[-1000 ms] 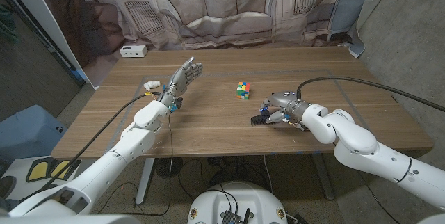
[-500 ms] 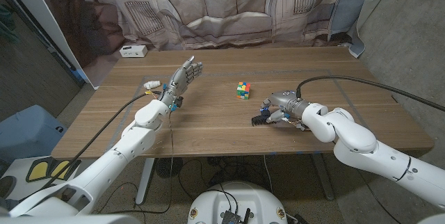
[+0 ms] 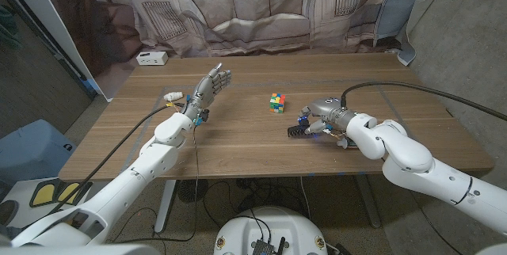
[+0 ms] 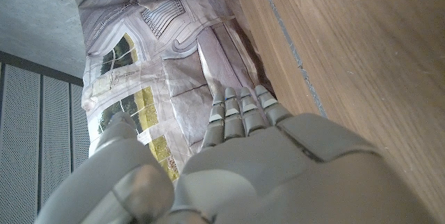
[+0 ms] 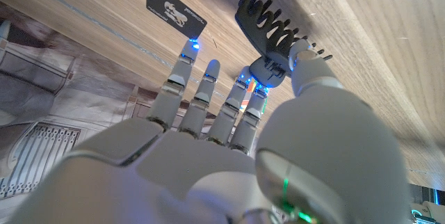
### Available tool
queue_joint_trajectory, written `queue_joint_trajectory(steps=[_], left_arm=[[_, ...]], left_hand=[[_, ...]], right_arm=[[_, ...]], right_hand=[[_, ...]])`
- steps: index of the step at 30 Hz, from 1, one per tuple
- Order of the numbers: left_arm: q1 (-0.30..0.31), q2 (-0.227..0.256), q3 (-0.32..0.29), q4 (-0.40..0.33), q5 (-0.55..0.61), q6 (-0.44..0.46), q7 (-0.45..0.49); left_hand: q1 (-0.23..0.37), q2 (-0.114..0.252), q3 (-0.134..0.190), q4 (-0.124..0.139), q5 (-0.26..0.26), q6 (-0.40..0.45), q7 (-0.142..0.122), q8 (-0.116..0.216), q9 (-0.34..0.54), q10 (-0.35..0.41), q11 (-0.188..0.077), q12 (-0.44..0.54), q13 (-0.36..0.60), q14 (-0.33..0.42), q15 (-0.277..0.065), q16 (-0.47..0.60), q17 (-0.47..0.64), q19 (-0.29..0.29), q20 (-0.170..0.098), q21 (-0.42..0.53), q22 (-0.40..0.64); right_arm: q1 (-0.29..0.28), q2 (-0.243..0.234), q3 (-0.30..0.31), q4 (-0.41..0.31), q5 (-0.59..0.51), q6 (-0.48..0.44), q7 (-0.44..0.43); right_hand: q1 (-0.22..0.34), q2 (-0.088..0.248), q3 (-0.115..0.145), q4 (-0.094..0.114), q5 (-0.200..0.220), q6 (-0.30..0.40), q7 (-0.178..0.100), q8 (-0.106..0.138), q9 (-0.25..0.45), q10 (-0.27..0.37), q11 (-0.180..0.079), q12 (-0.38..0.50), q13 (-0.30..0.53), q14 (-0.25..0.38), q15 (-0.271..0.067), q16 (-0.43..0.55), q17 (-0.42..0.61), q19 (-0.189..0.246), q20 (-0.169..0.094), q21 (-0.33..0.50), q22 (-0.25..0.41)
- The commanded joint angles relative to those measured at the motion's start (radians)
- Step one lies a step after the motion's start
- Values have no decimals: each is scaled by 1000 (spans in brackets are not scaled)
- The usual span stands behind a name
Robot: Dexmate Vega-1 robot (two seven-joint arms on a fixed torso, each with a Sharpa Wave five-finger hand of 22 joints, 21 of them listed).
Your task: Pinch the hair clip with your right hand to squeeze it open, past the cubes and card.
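Right hand (image 3: 323,116) has the clip (image 3: 297,131) pinched at its handle end, thumb on one side and fingers (image 5: 208,92) on the other. In the right wrist view the clip (image 5: 270,33) is a black claw type with its toothed jaws fanned apart, so it looks squeezed at least partly open. How far open, I can't really say. The teeth point away from the hand, and in the head view the clip sits low over the worktop (image 3: 238,140); can't tell if it's touching the wood or just above it.

Using the cube (image 3: 276,103) as the landmark: the clip is just to the robot's right of it and a bit nearer the robot, clearly apart from it. The right hand is further right again, also not touching the cube. A small dark card (image 5: 176,9) with a pale print lies flat on the worktop near the fingertips in the right wrist view.

Left hand (image 3: 207,90) is well to the left of the cube, raised off the worktop with fingers straight and close together, holding nothing. The left wrist view shows the same thing, left hand (image 4: 236,161) stretched out and empty.

A white box (image 3: 152,58) sits at the far left corner of the worktop, well away from the cube.
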Motion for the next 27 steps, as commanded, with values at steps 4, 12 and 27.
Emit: queue_joint_trajectory(steps=[4,12,27], left_arm=[[-4,-9,5,5,4,4,8],[-2,-10,6,3,4,10,15],[-2,-2,6,-11,8,24,22]], left_hand=[[5,10,2,-5,-4,5,2,-1,3,8,-2,-1,3,8,-2,-2,3,3,1,-3,5],[5,11,2,-6,-4,6,1,-1,3,9,-3,-1,3,8,-2,-2,3,3,1,-3,5],[4,12,2,-8,-4,7,0,0,3,9,-1,-2,3,9,-2,-2,3,3,3,-3,5]], right_arm=[[-23,-16,33,-9,4,6,-63],[-27,-16,42,6,13,26,-99],[-35,-10,53,30,32,62,-171]], right_hand=[[17,8,3,-6,-1,12,2,-2,2,13,-4,-6,1,25,-71,5,-2,15,2,3,4],[29,6,5,-7,3,47,3,1,2,45,-5,-8,3,58,-83,5,-5,31,-6,3,5],[24,-3,-8,6,18,108,2,-1,5,104,-5,-16,5,143,-120,4,-12,69,-25,1,5]])
